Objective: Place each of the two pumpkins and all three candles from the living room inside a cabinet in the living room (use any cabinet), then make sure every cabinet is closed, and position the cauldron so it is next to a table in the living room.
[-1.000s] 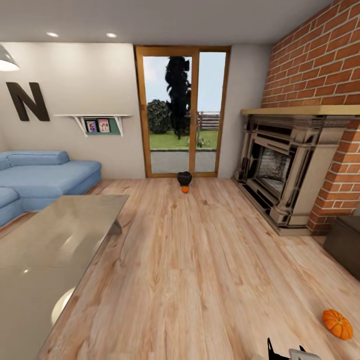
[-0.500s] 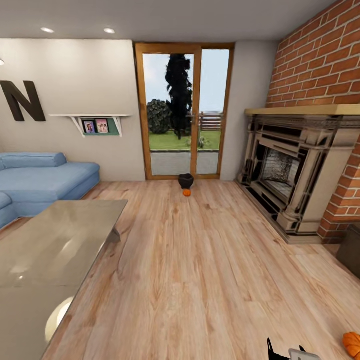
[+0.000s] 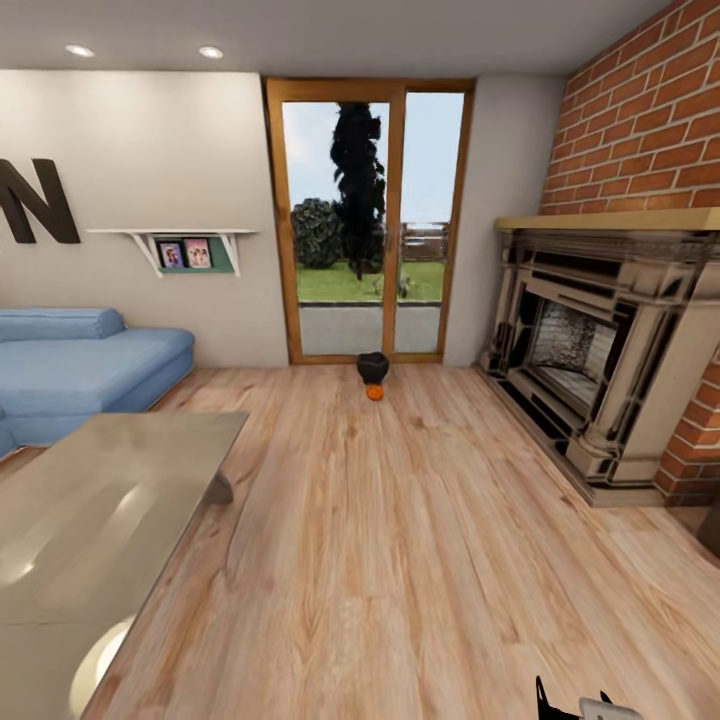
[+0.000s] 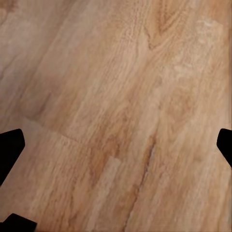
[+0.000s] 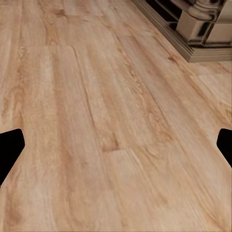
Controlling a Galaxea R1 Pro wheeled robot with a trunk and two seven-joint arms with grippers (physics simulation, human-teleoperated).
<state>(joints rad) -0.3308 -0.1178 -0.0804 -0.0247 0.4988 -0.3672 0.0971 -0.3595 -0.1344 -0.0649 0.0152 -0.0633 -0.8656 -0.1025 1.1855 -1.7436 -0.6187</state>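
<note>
Far across the wooden floor, in front of the glass door, the black cauldron stands with one orange pumpkin touching or just in front of it. The glossy grey-beige coffee table lies at the near left. At the head view's bottom edge the black fingertips of my right gripper stick up. In the right wrist view the right gripper is open over bare floor. My left gripper is open too, with only floorboards between its fingers. The candles are out of view.
A stone-coloured fireplace stands against the brick wall on the right. A dark brown corner, perhaps the cabinet, peeks in at the right edge. A blue sofa fills the far left. Wide bare floor runs between table and fireplace.
The whole head view has shifted as the camera moved. The second pumpkin, earlier at the lower right on the floor, has slid out of the picture. The grippers look the same.
</note>
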